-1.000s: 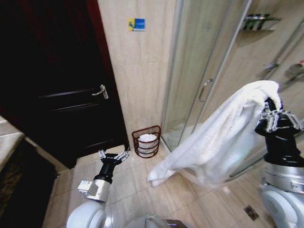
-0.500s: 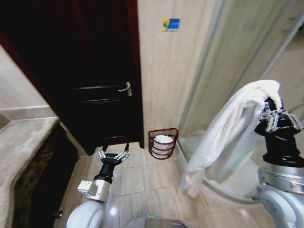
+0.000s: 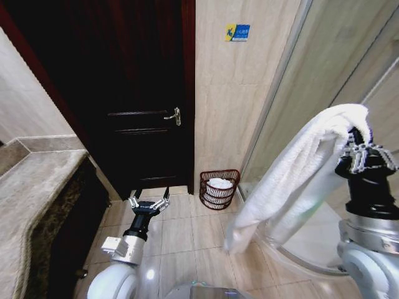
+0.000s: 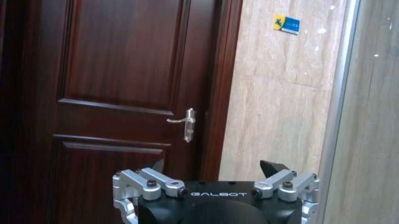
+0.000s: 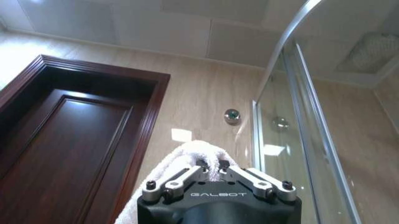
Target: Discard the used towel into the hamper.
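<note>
Our right gripper [image 3: 366, 151] is clamped on the white towel [image 3: 293, 180] at three o'clock, left gripper [image 3: 148, 204] spread empty, so we'd close on the wicker hamper [image 3: 219, 189] against the wall at centre before releasing

hamper [image 3: 219, 189]: on the floor against the wall, between door [image 3: 134, 93] and shower glass [image 3: 324, 56]
towel [image 3: 293, 174]: right of hamper, hanging from right gripper [image 3: 365, 149]
left gripper [image 3: 148, 204]: low, before the door

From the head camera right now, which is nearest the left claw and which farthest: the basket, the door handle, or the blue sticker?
From the left claw:
1. Hamper, on the floor to its right.
2. Door handle, above on the dark door.
3. Blue sticker, high on the tiled wall.
</note>
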